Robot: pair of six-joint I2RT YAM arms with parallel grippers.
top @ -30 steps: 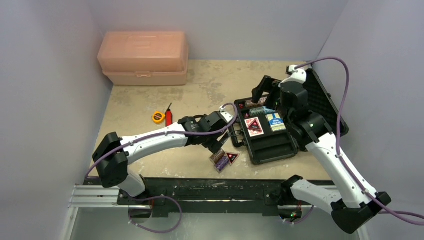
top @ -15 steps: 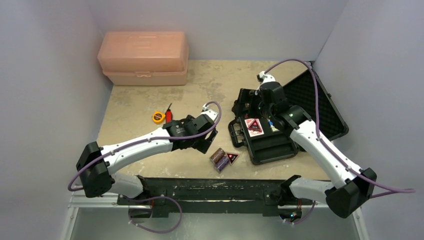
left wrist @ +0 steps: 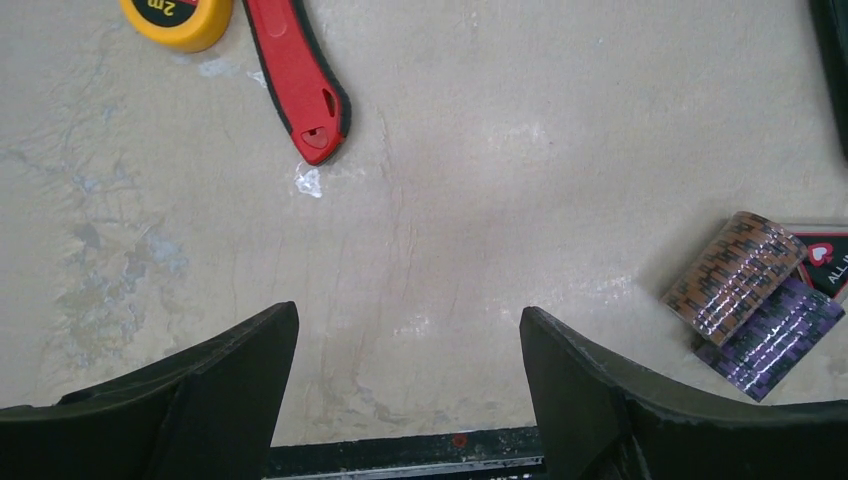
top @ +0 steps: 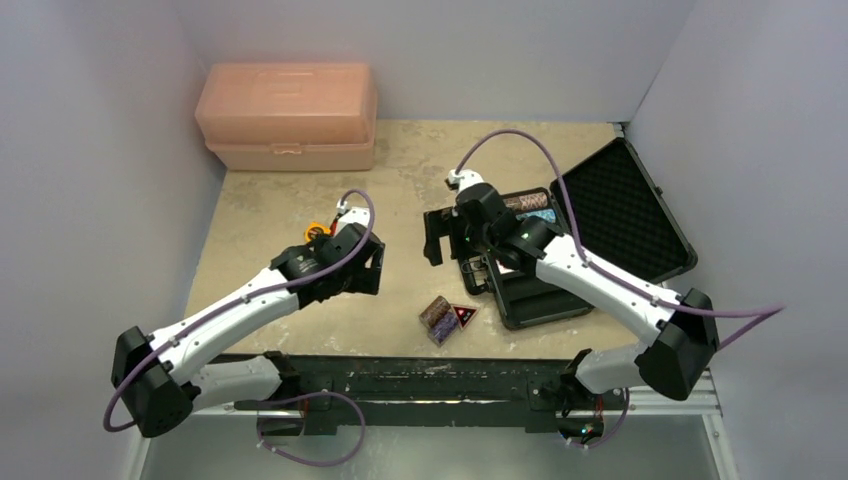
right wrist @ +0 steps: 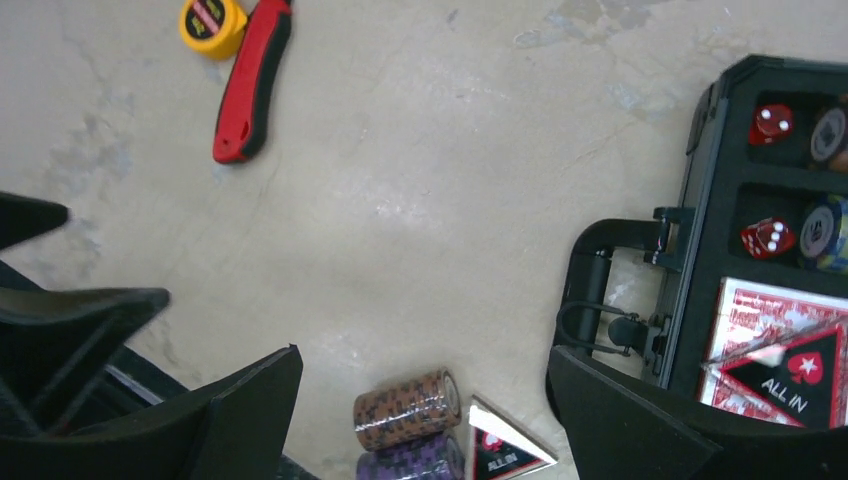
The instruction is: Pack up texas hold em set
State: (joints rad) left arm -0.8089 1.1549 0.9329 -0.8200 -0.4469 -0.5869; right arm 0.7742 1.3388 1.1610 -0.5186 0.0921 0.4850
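The black case [top: 600, 300] of the texas hold em set lies open at the right, foam lid [top: 620, 205] laid back. In its tray [right wrist: 716, 190] I see red dice [right wrist: 772, 123], chips, a red card deck [right wrist: 755, 305] and a triangular token [right wrist: 795, 380]. An orange chip stack [right wrist: 405, 408], a purple chip stack [right wrist: 410, 458] and a second token [right wrist: 505, 452] lie on the table left of the case. My right gripper [right wrist: 425, 352] hangs open above them, empty. My left gripper [left wrist: 408, 315] is open over bare table, with the stacks [left wrist: 735, 275] to its right.
A large peach plastic box [top: 288, 115] stands at the back left. A red folding knife [left wrist: 298, 75] and a yellow tape measure [left wrist: 178, 15] lie beyond the left gripper. The black base rail [top: 420, 375] runs along the near edge. Walls close in on both sides.
The left arm has drawn back to the left, away from the chip stacks. The right arm has swung left from over the case to the table beside it. Both grippers stayed open.
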